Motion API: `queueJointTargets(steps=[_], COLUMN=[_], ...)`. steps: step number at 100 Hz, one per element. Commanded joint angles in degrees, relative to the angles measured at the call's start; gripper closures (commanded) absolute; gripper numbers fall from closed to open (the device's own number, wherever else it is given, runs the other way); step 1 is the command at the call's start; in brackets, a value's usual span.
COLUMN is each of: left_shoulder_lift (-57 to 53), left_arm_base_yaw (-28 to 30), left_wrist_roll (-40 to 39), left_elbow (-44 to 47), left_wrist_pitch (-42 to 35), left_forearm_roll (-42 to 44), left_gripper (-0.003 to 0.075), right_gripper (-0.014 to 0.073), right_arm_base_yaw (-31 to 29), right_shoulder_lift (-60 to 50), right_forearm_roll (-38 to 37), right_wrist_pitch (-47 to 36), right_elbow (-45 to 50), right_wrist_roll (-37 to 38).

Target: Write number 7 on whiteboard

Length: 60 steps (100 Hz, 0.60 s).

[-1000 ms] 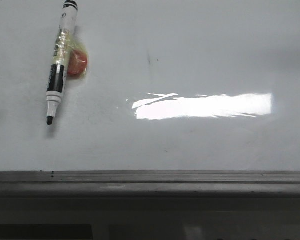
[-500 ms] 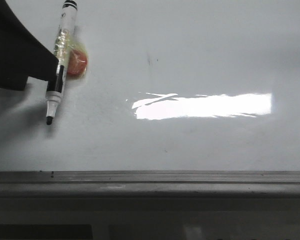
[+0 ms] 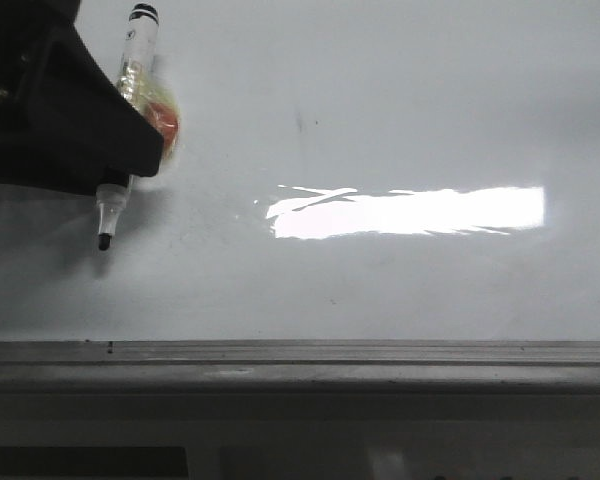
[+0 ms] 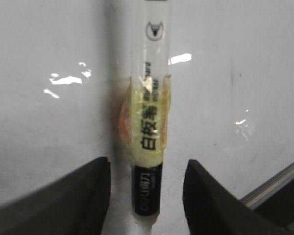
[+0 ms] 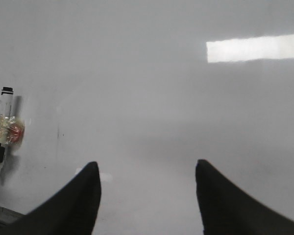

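The left end effector (image 4: 146, 196) stood spread wide, straddling a marker (image 4: 149, 147) lying flat on the whiteboard (image 3: 400, 110), fingers apart from it. The right end effector (image 5: 147, 196) gaped empty above bare board, the marker well aside.

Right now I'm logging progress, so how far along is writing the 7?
Nothing is written: the whiteboard shows only glare and faint specks, no number 7. In hand: the left gripper is open, its fingers either side of the marker, not closed on it. The right gripper hangs open over bare board. Left: grasp, lift, write.
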Motion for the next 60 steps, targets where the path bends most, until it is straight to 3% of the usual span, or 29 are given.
queueJointTargets(steps=[1, 13, 31, 45, 60], left_shoulder_lift=[2.48, 2.59, 1.03, -1.91, -4.17], left_arm_base_yaw=[0.22, 0.22, 0.22, 0.22, 0.22], left_wrist_roll=[-0.65, -0.65, 9.93, 29.88, 62.43], left_elbow=[-0.54, -0.54, -0.54, -0.54, -0.54], left_wrist_pitch=[-2.21, 0.81, 4.04, 8.63, 20.58], left_forearm_roll=[0.75, 1.51, 0.27, -9.32, -32.03], left_gripper=[0.0487, 0.0741, 0.074, 0.074, 0.074], right_gripper=[0.0208, 0.0208, 0.0208, 0.0208, 0.0208], right_arm_base_yaw=[0.15, 0.15, 0.15, 0.21, 0.51], right_shoulder_lift=[1.11, 1.11, 2.36, 7.16, 13.74], right_forearm_roll=[0.02, 0.02, 6.47, 22.46, 41.59], right_wrist_pitch=[-5.38, -5.87, -5.54, -3.66, 3.07], right_elbow=[-1.95, -1.95, -1.95, -1.95, -1.95], right_wrist_roll=[-0.5, -2.37, -13.87, -31.88, -51.48])
